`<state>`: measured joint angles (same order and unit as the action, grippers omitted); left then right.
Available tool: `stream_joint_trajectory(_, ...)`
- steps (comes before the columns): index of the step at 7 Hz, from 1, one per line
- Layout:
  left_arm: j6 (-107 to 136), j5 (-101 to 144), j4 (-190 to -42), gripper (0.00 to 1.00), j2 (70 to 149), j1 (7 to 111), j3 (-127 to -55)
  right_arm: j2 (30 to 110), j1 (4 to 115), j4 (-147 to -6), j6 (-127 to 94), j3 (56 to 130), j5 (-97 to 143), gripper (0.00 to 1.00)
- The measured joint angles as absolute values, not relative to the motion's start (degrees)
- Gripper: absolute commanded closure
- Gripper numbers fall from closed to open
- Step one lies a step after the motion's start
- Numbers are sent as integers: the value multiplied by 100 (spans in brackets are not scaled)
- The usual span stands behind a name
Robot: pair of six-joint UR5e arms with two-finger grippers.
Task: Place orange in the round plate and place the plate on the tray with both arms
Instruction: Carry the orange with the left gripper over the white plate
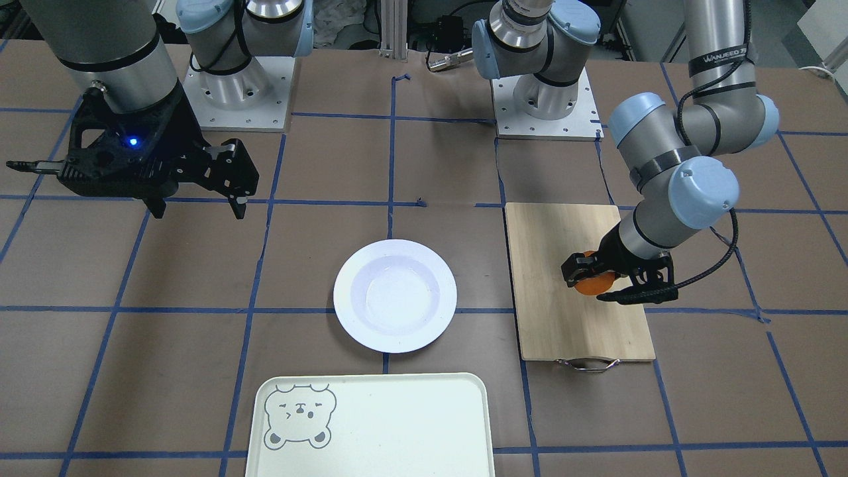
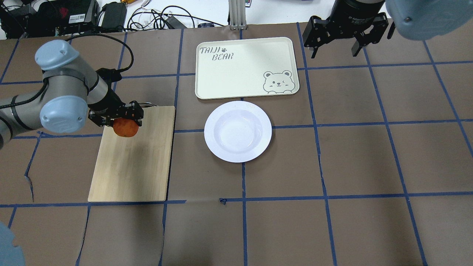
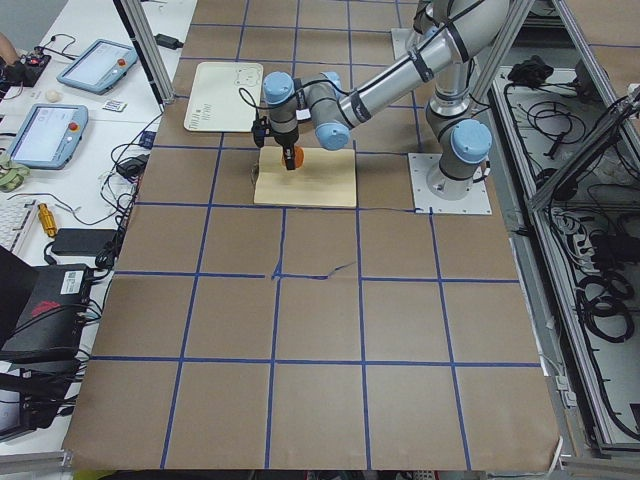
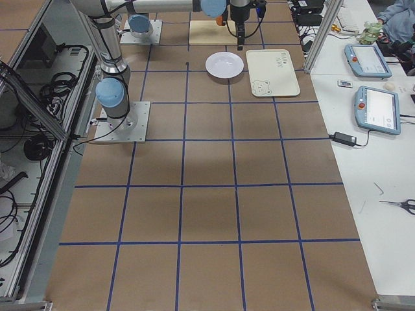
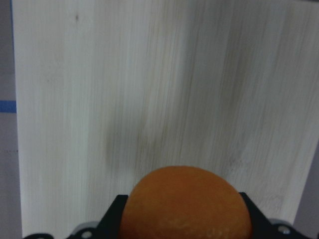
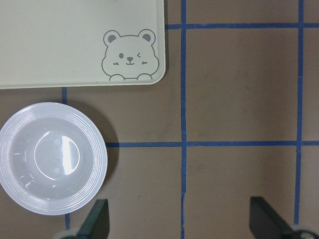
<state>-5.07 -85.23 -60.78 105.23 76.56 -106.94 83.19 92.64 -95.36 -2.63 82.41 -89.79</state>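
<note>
My left gripper [image 2: 122,119] is shut on the orange [image 2: 125,128], holding it a little above the wooden cutting board [image 2: 136,170]; its shadow falls on the wood. The left wrist view shows the orange [image 5: 185,205] between the jaws over the board [image 5: 149,74]. The white round plate [image 2: 211,131] sits empty at the table's middle. The cream tray [image 2: 244,55] with its bear face lies just beyond the plate. My right gripper [image 2: 335,54] hangs open high beside the tray's right end, holding nothing; its wrist view looks down on the plate [image 6: 97,158] and the tray [image 6: 60,40].
The cutting board [image 1: 563,324] has a metal handle [image 1: 588,363] on its end away from the robot. Brown paper with blue tape lines covers the table. Cables and electronics lie past the table's far edge [image 2: 74,14].
</note>
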Motion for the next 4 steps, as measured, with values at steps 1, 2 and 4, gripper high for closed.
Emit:
stream_joint_trajectory(1, -219, -8297, -6218, 76, 10555, 7785, -10358, 8317, 9264, -9536, -264, 8246, -8976, 0)
stream_joint_trajectory(2, 78, -8008, -6256, 78, 10591, 7988, -10148, 8322, 9257, -9556, -260, 8278, -8974, 0)
stream_joint_trajectory(4, 776, -7644, -6055, 78, 10759, 8624, -10013, 8343, 9209, -9632, -248, 8418, -8974, 0)
